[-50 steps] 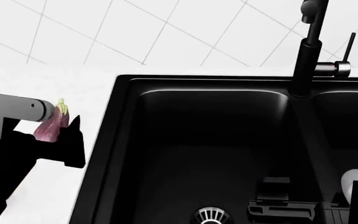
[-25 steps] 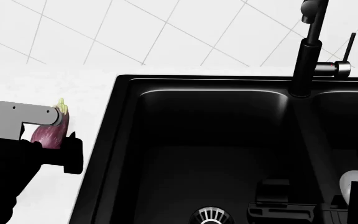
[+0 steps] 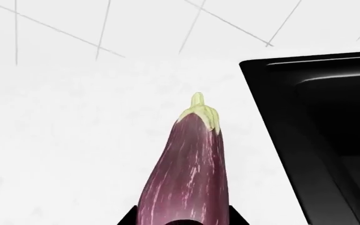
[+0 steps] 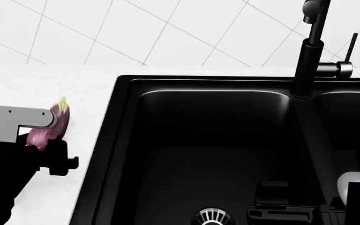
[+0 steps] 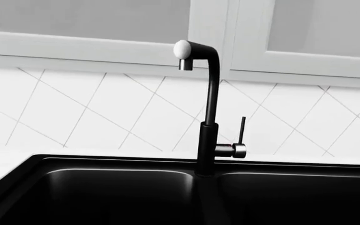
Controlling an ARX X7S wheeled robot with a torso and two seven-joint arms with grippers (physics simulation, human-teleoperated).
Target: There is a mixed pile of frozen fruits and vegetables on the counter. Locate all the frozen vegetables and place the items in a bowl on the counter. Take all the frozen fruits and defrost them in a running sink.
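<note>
Counter: white marbled stone counter [image 4: 48,82] under diagonal white tiles; I see no bowl from any camera.
Eggplant: long purple streaked eggplant [image 3: 189,173] with pale green cap, above the counter just beside the sink's outer rim.
Left gripper [image 4: 45,140]: clamped on the eggplant's thick end.
Right gripper: I cannot see it.
Sink: glossy black double-basin sink [image 4: 127,140] holds no produce; silver strainer [image 4: 213,217] shows; tall black faucet [image 5: 206,117] not running.
Risk: I judge the end-on grip could let it swing and drop into the sink.
</note>
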